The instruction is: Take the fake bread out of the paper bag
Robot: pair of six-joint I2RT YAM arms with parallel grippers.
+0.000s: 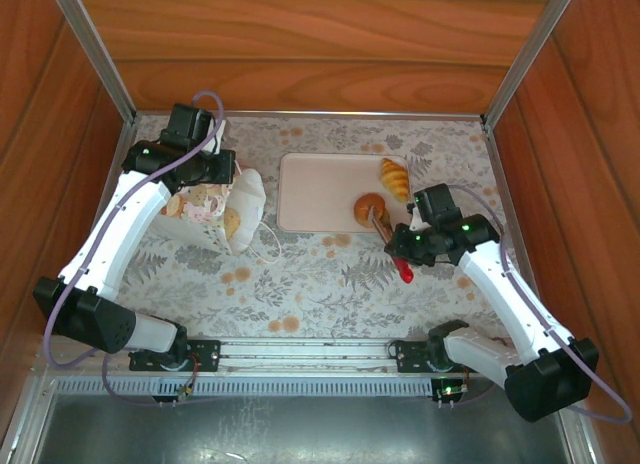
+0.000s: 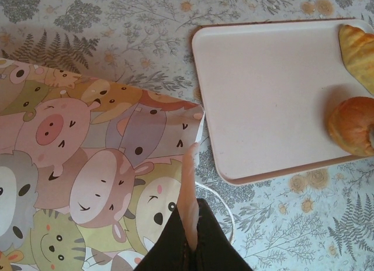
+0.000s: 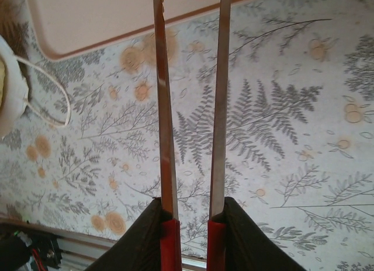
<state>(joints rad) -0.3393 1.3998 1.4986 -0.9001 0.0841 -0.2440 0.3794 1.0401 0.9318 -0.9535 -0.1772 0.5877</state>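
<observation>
Now, roll (image 1: 369,204) in right end effector (image 1: 391,250) (pinched)

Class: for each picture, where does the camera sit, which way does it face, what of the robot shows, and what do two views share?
Top external: above, behind the bases, facing down at the table; both arms, left gripper and right gripper show.
Left wrist: on the left arm, facing down past its shut fingers at the paper bag and tray.
Right wrist: on the right arm, facing along its parted fingers across the table to the tray's corner.
Shared: all three show the tray.
</observation>
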